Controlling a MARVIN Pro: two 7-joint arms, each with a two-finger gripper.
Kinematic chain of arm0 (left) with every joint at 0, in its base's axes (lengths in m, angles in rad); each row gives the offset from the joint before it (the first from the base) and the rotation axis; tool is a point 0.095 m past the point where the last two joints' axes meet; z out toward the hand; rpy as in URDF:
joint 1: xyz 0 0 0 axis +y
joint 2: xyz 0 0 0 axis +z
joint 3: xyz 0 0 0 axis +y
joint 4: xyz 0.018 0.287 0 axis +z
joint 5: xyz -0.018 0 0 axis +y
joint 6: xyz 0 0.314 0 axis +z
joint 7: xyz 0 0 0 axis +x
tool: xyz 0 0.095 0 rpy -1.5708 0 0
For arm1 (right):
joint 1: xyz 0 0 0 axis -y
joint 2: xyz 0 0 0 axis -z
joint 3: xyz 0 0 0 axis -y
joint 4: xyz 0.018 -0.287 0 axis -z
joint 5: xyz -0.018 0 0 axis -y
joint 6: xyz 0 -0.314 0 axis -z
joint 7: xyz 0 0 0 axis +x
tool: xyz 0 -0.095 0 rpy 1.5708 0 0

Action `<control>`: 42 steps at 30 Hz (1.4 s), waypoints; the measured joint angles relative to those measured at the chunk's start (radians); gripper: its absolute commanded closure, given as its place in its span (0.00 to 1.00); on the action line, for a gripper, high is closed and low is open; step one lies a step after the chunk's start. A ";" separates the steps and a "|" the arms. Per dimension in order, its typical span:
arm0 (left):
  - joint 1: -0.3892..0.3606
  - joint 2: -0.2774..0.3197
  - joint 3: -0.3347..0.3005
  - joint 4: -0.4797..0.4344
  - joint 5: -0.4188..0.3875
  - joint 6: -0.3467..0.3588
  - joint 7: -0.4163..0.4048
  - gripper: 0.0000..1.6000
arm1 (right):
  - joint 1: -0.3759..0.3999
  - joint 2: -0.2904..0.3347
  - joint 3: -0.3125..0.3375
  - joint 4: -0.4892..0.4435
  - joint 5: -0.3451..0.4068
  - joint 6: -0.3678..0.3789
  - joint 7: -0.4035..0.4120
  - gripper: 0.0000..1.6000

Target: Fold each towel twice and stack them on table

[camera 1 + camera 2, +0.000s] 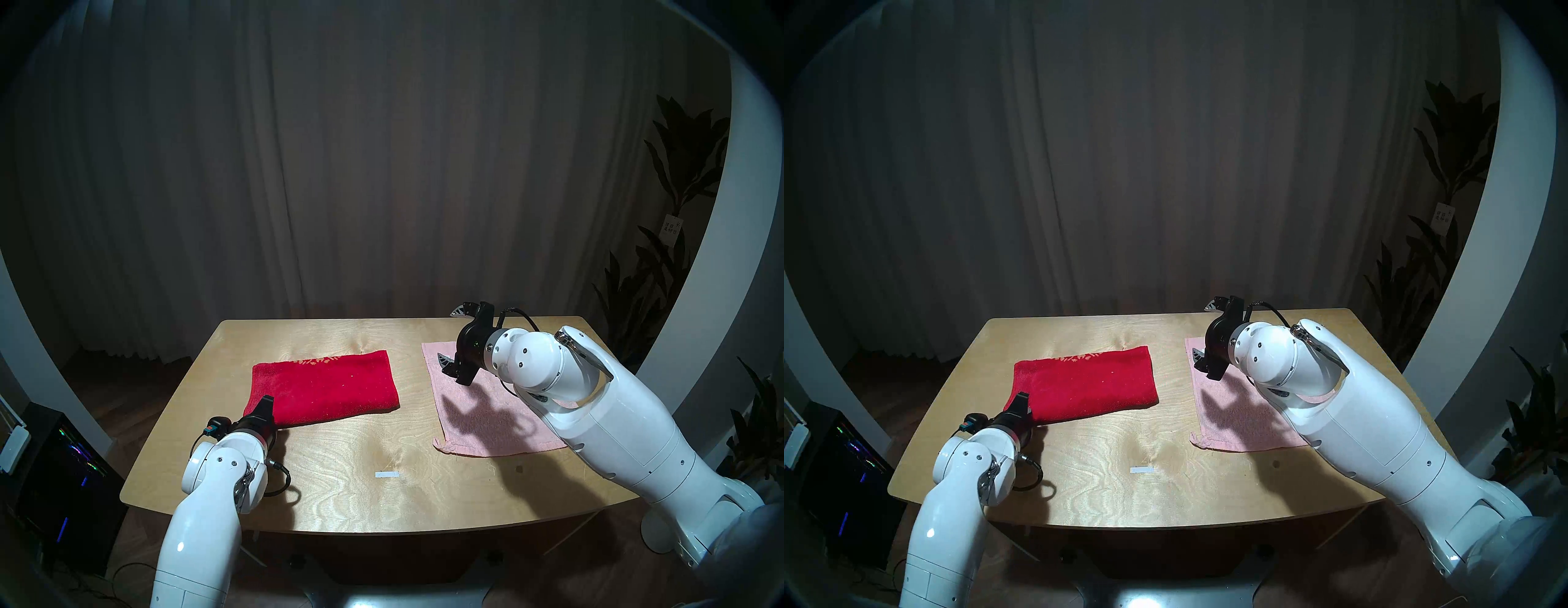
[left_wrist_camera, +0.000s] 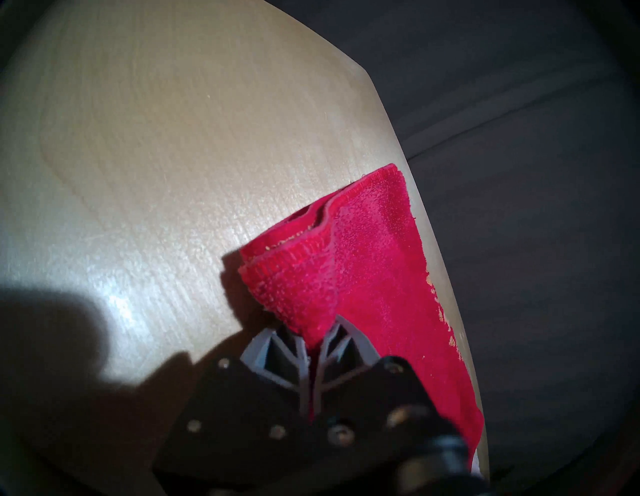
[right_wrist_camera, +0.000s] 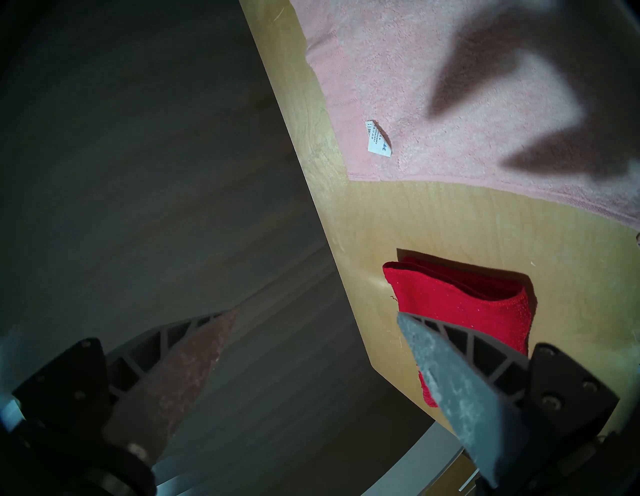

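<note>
The red towel (image 1: 326, 388) lies folded into a long band on the left middle of the table (image 1: 339, 488), with gold pattern along its far edge. My left gripper (image 1: 265, 407) is shut on its near left corner; the left wrist view shows both fingers pinching the red towel (image 2: 363, 270) at the gripper (image 2: 315, 346). The pale pink towel (image 1: 488, 420) lies spread flat on the right. My right gripper (image 1: 449, 336) hangs open and empty above its far left part. In the right wrist view the gripper (image 3: 316, 313) is wide open, with the pink towel (image 3: 450, 104) and red towel (image 3: 460, 301) beyond.
A small white tape strip (image 1: 387, 474) sits near the table's front middle. A white label (image 3: 378, 138) lies on the pink towel's edge. A dark computer tower (image 1: 63, 467) stands on the floor at left, plants (image 1: 679, 204) at right, and a curtain hangs behind.
</note>
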 measured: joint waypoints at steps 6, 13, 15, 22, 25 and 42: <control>0.001 0.032 0.009 -0.007 0.032 0.022 -0.021 1.00 | 0.003 -0.008 -0.013 -0.011 -0.013 -0.034 0.002 0.00; -0.024 0.059 0.023 -0.022 0.074 0.033 -0.033 1.00 | -0.012 0.005 0.000 -0.014 -0.013 -0.044 0.006 0.00; -0.032 0.066 0.030 -0.026 0.088 0.034 -0.036 1.00 | -0.022 0.018 0.015 -0.014 0.018 -0.014 -0.001 0.00; -0.045 0.093 0.078 -0.044 0.183 0.022 -0.042 1.00 | -0.035 0.064 0.050 -0.017 0.089 0.093 -0.036 0.00; -0.051 0.109 0.116 -0.059 0.252 0.012 -0.046 1.00 | -0.027 0.089 0.051 -0.015 0.081 0.146 -0.039 0.00; -0.092 0.175 0.322 -0.100 0.601 -0.051 -0.074 1.00 | 0.035 0.217 -0.053 0.088 -0.236 0.420 0.047 0.00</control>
